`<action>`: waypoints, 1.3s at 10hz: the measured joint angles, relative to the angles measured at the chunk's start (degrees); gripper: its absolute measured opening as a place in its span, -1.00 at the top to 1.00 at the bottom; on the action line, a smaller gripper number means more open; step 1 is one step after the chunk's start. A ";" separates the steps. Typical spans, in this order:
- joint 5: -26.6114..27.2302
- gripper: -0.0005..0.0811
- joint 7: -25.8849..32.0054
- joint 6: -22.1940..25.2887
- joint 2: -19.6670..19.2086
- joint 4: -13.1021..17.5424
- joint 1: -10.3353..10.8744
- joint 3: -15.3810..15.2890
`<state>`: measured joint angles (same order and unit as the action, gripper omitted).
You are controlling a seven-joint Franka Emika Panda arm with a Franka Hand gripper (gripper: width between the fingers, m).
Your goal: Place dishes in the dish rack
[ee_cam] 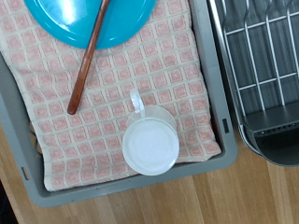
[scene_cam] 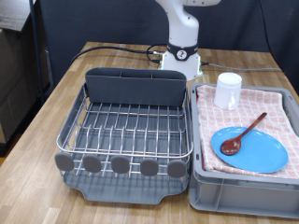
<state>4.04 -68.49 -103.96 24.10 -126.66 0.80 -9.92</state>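
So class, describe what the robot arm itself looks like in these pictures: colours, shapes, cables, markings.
Only the lower arm shows in the exterior view: smooth white rounded segments with a dark joint band, on a white base bearing small markings too small to read. A black cable trails across the table behind it. The gripper and its fingers are not in view.

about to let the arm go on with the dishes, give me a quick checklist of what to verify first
1. Dish rack holds no dishes: ok.
2. White cup upright on the checked cloth in the grey bin: ok.
3. Red-brown spoon lies with its bowl end on the blue plate, so the plate is not free to lift alone: not ok.
4. Hand open and empty: cannot tell, it shows in neither view.
5. Cup in the wrist view: ok.
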 joint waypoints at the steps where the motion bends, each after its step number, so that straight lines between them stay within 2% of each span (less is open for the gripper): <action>1: -0.01 -0.98 -1.95 -0.93 -0.56 0.04 0.02 -0.78; 5: -0.23 -0.98 -10.84 -5.61 -5.10 1.61 0.11 -5.20; 7: -0.33 -0.98 -12.34 -9.21 -7.65 1.55 0.10 -6.34; 10: -1.37 -0.98 -12.62 -15.77 -11.66 -0.62 0.05 -6.54; 13: -5.50 -0.98 -15.57 -22.34 -14.67 -3.87 0.03 -6.86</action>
<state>-1.46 -84.06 -126.29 9.43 -130.52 0.83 -16.78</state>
